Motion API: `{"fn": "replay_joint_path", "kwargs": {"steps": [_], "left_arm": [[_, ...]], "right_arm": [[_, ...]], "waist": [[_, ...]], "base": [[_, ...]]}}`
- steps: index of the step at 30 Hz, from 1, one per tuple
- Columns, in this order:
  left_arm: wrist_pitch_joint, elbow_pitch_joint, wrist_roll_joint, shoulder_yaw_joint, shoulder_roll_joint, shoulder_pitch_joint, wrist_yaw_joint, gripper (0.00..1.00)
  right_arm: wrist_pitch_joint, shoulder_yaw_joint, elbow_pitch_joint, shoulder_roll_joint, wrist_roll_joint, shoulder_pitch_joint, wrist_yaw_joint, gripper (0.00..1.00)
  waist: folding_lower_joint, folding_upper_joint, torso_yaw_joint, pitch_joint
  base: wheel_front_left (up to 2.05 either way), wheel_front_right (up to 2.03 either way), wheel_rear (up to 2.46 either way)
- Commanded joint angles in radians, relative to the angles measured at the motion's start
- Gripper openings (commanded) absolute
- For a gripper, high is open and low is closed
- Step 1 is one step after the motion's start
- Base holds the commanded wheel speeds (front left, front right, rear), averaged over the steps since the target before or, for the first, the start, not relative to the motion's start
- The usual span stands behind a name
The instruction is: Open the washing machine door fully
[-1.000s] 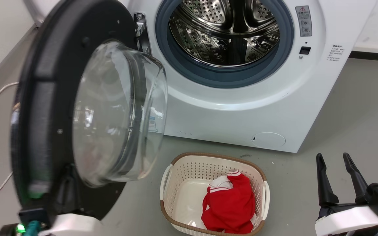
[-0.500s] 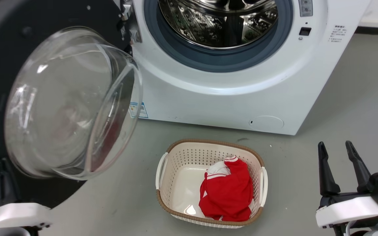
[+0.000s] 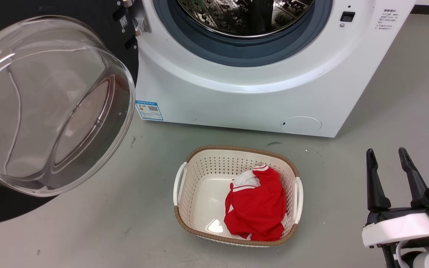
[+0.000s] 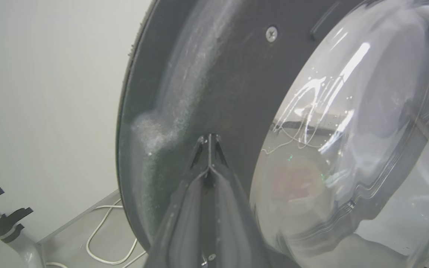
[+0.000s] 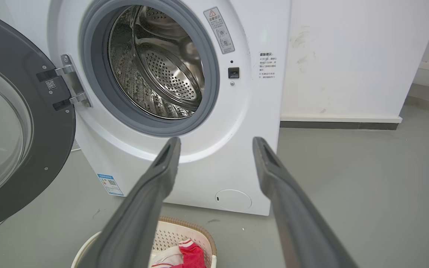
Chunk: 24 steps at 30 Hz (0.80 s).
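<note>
Swung wider than a second ago, the washing machine door (image 3: 50, 104) stands at nine o'clock of the washing machine (image 3: 244, 100), my left gripper (image 4: 209, 138) pressed together against it, right gripper (image 3: 385, 152) spread at four o'clock; I fear tips skidding off its gloss, door rebounding.

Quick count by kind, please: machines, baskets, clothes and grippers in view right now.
washing machine: 1
laundry basket: 1
red garment: 1
grippers: 2, left gripper and right gripper
Total: 5
</note>
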Motion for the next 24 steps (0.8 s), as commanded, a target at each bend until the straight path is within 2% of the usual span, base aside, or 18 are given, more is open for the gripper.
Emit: {"fn": "replay_joint_path", "kwargs": {"steps": [1,6,7,12,16,21,24], "left_arm": [[-0.004,0.020,-0.005,0.016,0.016,-0.022,-0.003,0.00],[-0.011,0.104,-0.017,0.038,0.056,-0.069,-0.037,0.00],[-0.014,0.163,-0.021,0.040,0.070,-0.097,-0.063,0.00],[-0.020,0.242,-0.006,0.040,0.076,-0.126,-0.109,0.00],[-0.021,0.228,0.026,0.054,0.052,-0.113,-0.139,0.00],[-0.021,0.169,0.085,0.073,-0.006,-0.057,-0.173,0.00],[-0.020,0.102,0.124,0.056,-0.073,-0.005,-0.172,0.00]], "right_arm": [[0.002,-0.001,-0.005,0.002,-0.008,-0.016,0.000,1.00],[0.003,-0.003,-0.005,0.002,-0.009,-0.016,0.000,1.00],[0.002,-0.001,0.000,0.002,-0.007,-0.016,0.000,1.00],[-0.002,0.002,0.011,0.002,0.001,-0.007,0.000,1.00],[-0.008,0.003,0.023,0.002,0.011,0.010,0.000,1.00],[-0.013,0.009,0.039,0.002,0.021,0.029,0.000,1.00],[-0.016,0.013,0.047,0.002,0.026,0.040,0.000,1.00]], "waist": [[-0.0001,0.0000,0.000,0.002],[-0.0001,0.0000,0.004,0.005],[-0.0001,0.0000,0.007,0.001],[-0.0001,0.0000,0.007,-0.022],[-0.0001,0.0000,0.010,-0.051],[-0.0001,0.0000,0.014,-0.098],[-0.0001,0.0000,0.014,-0.127]], "base": [[0.00,0.00,0.00],[0.00,0.00,0.00],[0.00,0.00,0.00],[0.00,0.00,0.00],[0.00,0.00,0.00],[0.00,0.00,0.00],[0.00,0.00,0.00]]}}
